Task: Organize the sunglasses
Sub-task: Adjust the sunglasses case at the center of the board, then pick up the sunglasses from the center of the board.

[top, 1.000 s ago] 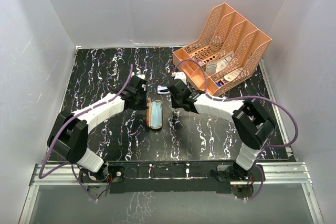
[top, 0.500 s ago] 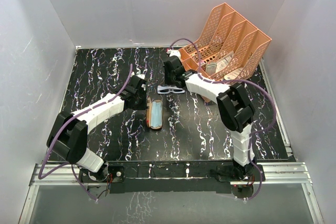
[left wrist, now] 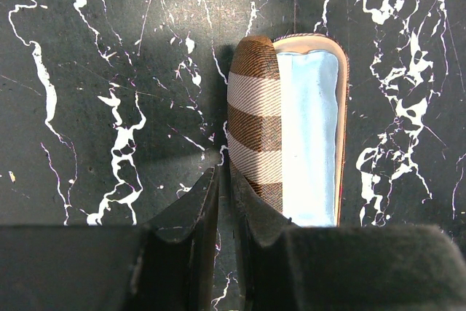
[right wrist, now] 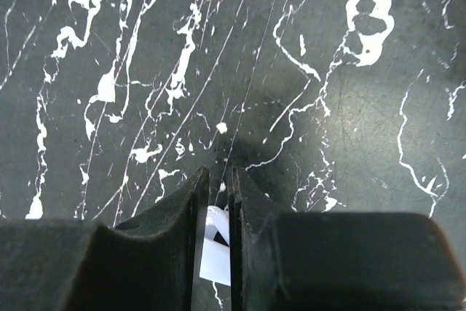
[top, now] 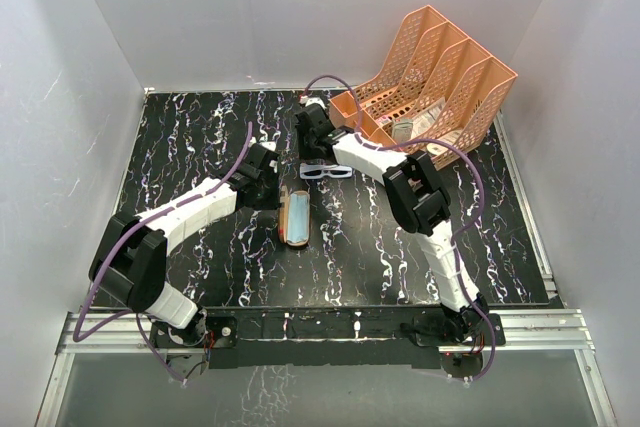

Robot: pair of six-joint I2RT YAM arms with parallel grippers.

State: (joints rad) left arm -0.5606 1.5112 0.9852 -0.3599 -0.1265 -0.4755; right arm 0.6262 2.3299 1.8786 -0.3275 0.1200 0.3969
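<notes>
While the left gripper [left wrist: 224,177] stays shut and empty by the lid of the open plaid case [left wrist: 255,136], the right gripper [right wrist: 217,180] moves nearly shut just above the sunglasses [top: 327,172], presumably to drop them inside.

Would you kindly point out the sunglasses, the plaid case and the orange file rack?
sunglasses [top: 313,172], top external view, on one bluish lens.
plaid case [left wrist: 255,132], left wrist view, on its striped brown lid.
orange file rack [top: 468,125], top external view, on its perforated outer wall.

- Brown plaid oblong case [left wrist: 253,136] lies open mid-table, light blue cloth [left wrist: 309,136] inside.
- Orange slotted plastic file rack [top: 445,67] holds papers [top: 425,123], black marbled table's [top: 190,137] far right corner.
</notes>
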